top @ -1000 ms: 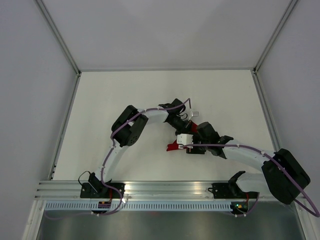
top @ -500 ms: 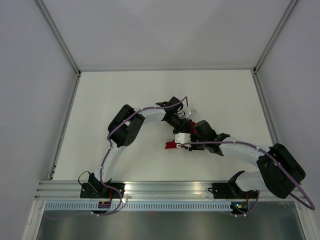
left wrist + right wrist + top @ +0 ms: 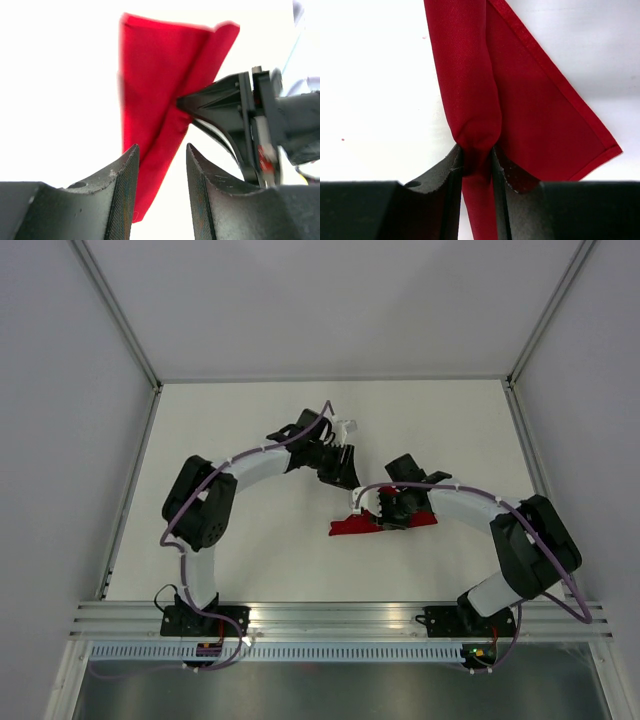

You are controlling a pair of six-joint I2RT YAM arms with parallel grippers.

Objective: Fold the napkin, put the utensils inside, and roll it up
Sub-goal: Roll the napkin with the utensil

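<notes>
Pinching a bunched ridge of the red napkin (image 3: 470, 90) with the right gripper (image 3: 477, 156), jaws closed tight on the cloth. Running from that pinch up toward 12 o'clock in the right wrist view as a narrow gathered fold, with a flat hemmed flap spread out on the 3 o'clock side. Lying near the middle of the white table (image 3: 250, 430) in the top view (partly hidden under the right wrist), stretched as a thin red strip from 9 o'clock to 3 o'clock. Hovering at about 11 o'clock of that strip with the left gripper (image 3: 344, 473), near the cloth. Showing, through the left wrist camera, both black jaws spread with a gap between and nothing held, red fabric beyond them and the right claw reaching in from 3 o'clock to nip the fold.
</notes>
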